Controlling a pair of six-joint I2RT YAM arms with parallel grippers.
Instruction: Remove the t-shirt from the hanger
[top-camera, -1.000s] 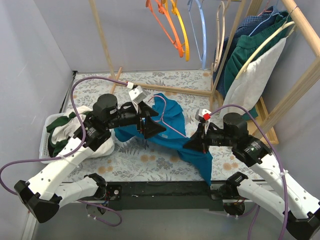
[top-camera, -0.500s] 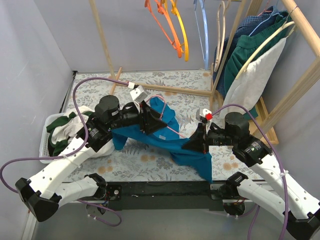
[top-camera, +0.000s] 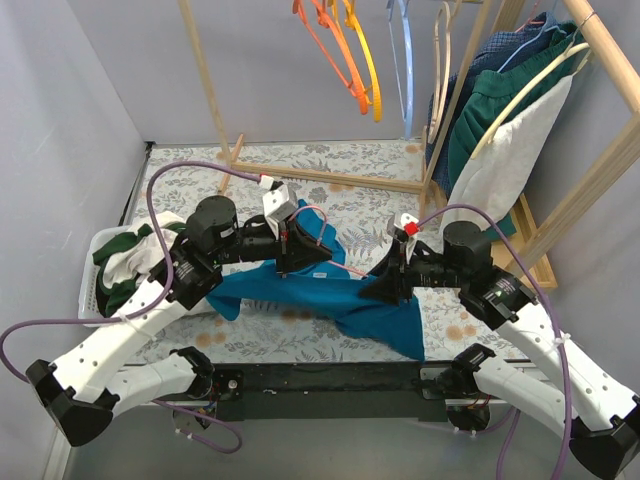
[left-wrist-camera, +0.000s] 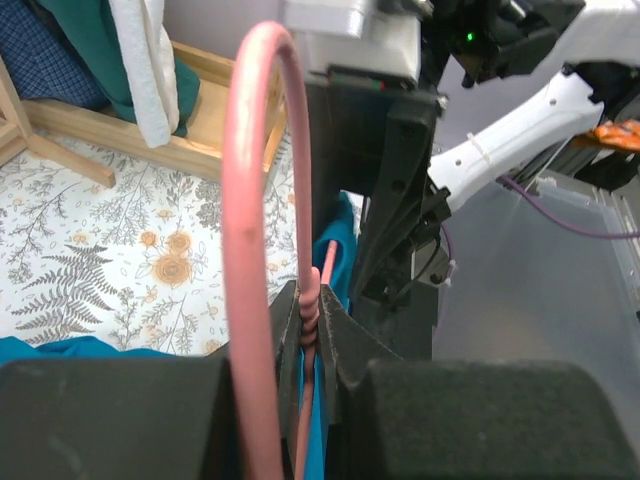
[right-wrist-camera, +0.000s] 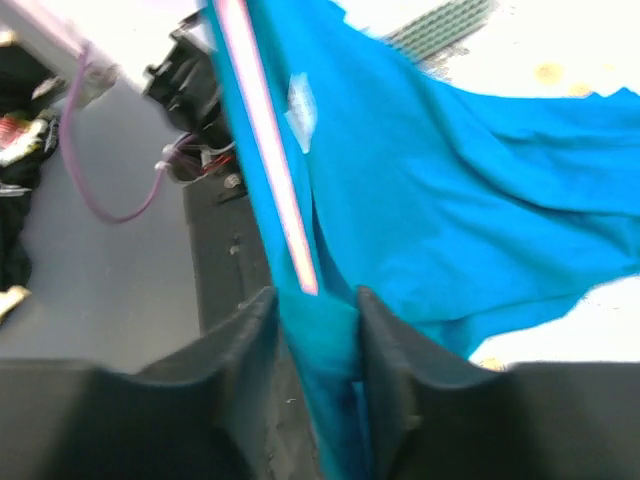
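setting: you are looking at a floral tabletop (top-camera: 330, 180) in a pale-walled corner. a wooden rack (top-camera: 207, 80) stands behind it, with orange hangers (top-camera: 345, 75) on its rail and green, white and blue clothes at its right end.
t-shirt: the blue t-shirt (top-camera: 290, 290) hangs from the hanger above the front middle of the tabletop between your 2 arms, its right part trailing toward the near edge.
hanger: the pink hanger (left-wrist-camera: 243, 220) comes up out of the cloth at the left arm, and its wire runs on over the t-shirt toward the right arm.
left tool: your left tool (left-wrist-camera: 312, 320) is clamped tight on the twisted neck of the hanger, just under the hook.
right tool: your right tool (right-wrist-camera: 315, 305) has its fingers (right-wrist-camera: 245, 330) a little apart with a fold of the t-shirt filling the gap. you cannot tell whether it pinches the cloth.
basket: a white basket (top-camera: 86, 290) of clothes sits at the left edge, beside the left arm.
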